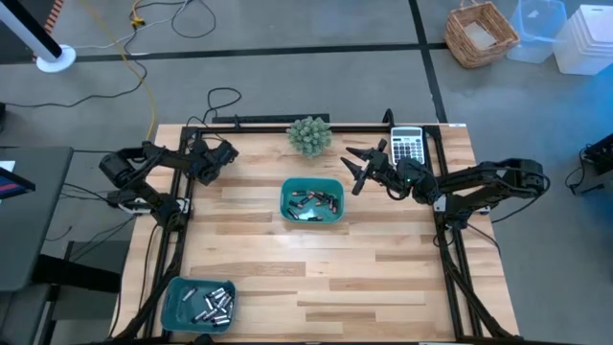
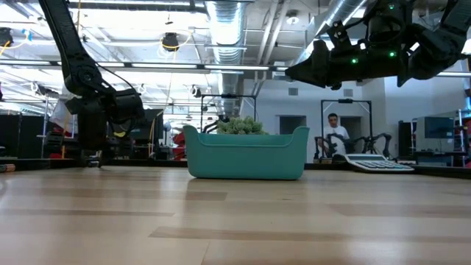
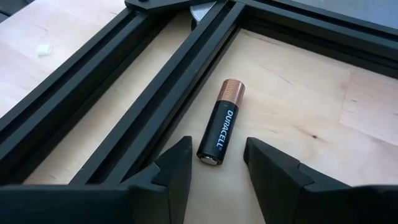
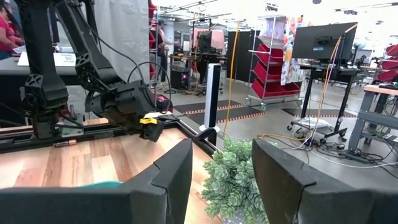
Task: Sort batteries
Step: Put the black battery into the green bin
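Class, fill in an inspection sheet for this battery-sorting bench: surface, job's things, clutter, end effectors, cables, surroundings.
Surface: wooden table, black frame rails.
Job's things: batteries in centre teal tray; more in corner tray; one battery loose by the rail.
Clutter: plant, calculator.
End effectors: left end effector open astride the loose battery; right end effector open, raised near plant.
Cables: yellow cable on floor.
Surroundings: wicker basket, person behind.
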`<state>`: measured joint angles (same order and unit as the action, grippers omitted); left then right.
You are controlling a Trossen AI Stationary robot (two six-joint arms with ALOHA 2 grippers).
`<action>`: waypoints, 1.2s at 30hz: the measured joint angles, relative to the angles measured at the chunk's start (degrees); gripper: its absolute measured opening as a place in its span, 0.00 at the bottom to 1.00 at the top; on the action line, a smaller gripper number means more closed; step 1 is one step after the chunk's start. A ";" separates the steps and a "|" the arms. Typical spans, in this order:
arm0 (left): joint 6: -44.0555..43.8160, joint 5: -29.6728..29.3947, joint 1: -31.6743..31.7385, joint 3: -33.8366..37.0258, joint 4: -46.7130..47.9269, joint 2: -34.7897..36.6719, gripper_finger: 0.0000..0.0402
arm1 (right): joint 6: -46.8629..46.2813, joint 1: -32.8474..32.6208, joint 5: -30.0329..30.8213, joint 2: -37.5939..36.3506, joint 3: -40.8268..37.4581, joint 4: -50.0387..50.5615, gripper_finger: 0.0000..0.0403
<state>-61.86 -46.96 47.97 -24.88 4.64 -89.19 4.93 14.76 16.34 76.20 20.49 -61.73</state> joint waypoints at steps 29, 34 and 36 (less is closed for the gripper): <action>-1.80 -0.01 -1.24 0.02 2.52 0.00 0.16 | -0.02 0.01 0.00 0.00 0.00 -0.04 0.45; -1.80 -0.05 -1.33 0.02 2.70 0.00 0.14 | -0.02 0.02 0.00 0.00 0.00 -0.04 0.45; -1.80 -0.05 -1.33 0.02 2.70 0.00 0.13 | -0.02 0.00 0.00 0.00 0.00 -0.04 0.45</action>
<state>-63.66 -47.01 46.63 -24.86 7.33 -89.19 4.91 14.76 16.34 76.20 20.49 -61.78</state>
